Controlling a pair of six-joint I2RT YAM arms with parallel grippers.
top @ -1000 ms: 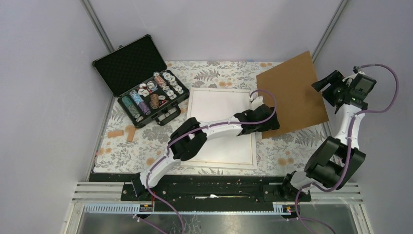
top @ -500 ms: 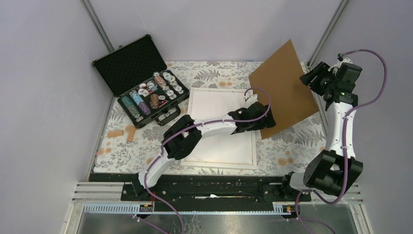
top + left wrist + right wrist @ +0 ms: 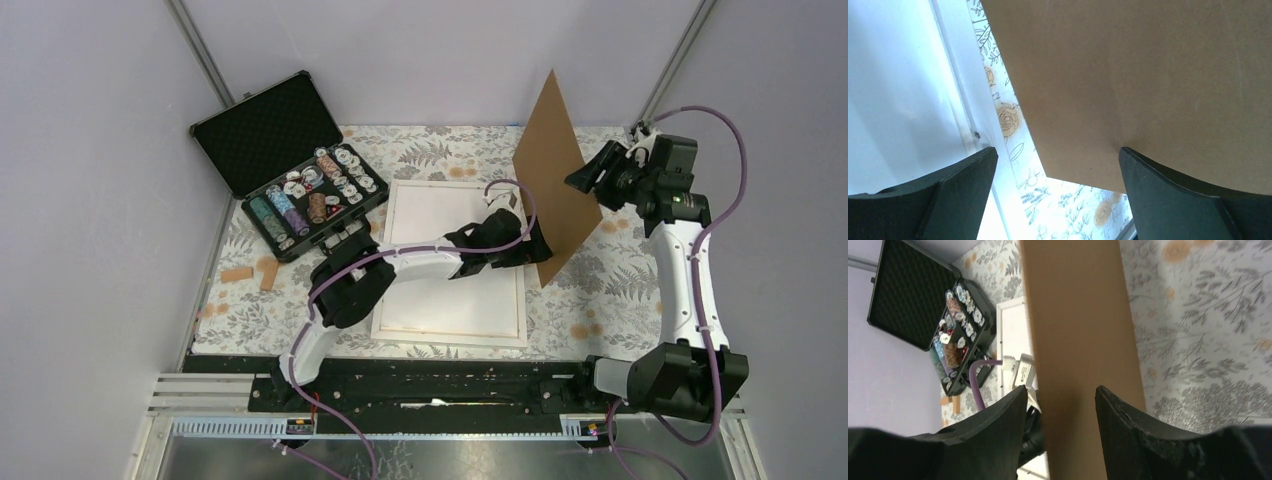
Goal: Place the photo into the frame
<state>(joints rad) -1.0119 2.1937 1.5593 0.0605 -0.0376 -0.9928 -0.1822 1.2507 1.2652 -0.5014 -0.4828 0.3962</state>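
Right pincer point(image 3: 583, 178): closing around the edge of the backing board point(image 3: 553, 170). In my right wrist view, one finger point(image 3: 993, 430) is on each side of the board.
Left pincer point(image 3: 533, 243): fingers fully apart, gripping nothing. I hold it low at the frame's right edge, just beside the board's lower corner.
Contact, left pincer to board: I cannot tell.
Backing board: plain brown, raised off the worktop point(image 3: 440, 150) and standing nearly on edge. One corner points up and the lowest corner is near the frame's right side.
Frame point(image 3: 450, 310): white, lying flat at the centre of the floral worktop. The area inside its rim shows plain white, and my left arm reaches across it.
Chip case point(image 3: 265, 130): open, at the far left of the worktop, well apart from the board.
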